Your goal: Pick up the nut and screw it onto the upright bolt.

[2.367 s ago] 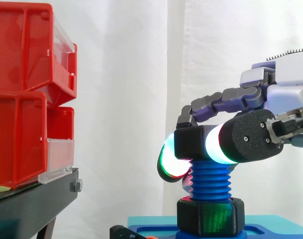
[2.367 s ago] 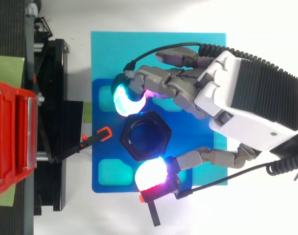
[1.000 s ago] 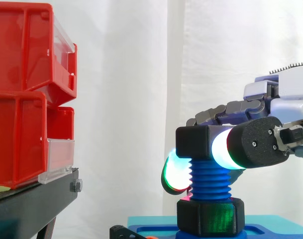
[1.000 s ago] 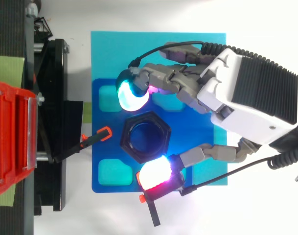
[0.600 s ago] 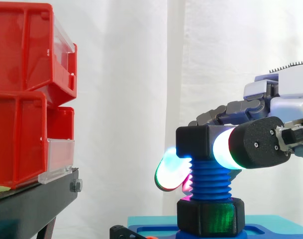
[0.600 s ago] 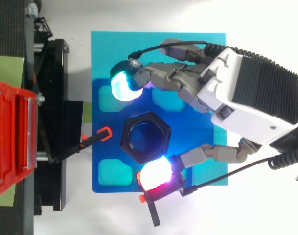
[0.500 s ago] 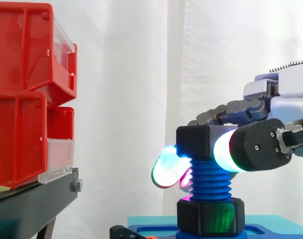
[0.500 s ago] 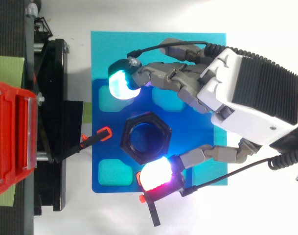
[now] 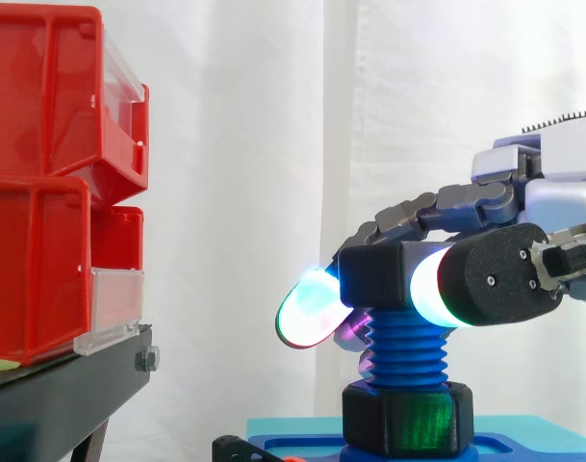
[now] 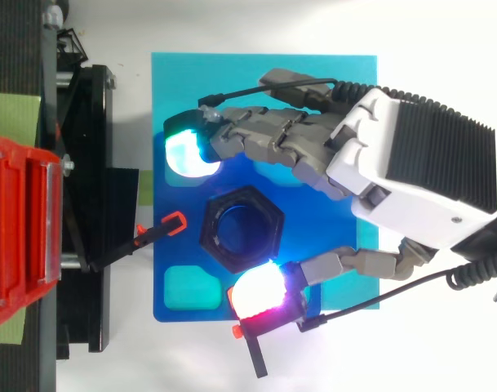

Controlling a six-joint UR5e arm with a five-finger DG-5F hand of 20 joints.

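I see the black six-sided nut on top of the upright blue bolt. The bolt's ridged threads are bare below the nut, down to a black hex collar. From above, the nut hides the shaft and I make out only blue inside its ring. The hand is open. One white-glowing pad touches the nut's side, and the cyan-tipped fingers stand apart from it, over a corner recess of the blue plate. The side view cuts off the plate's underside. Glossy red bins run off the left edge.
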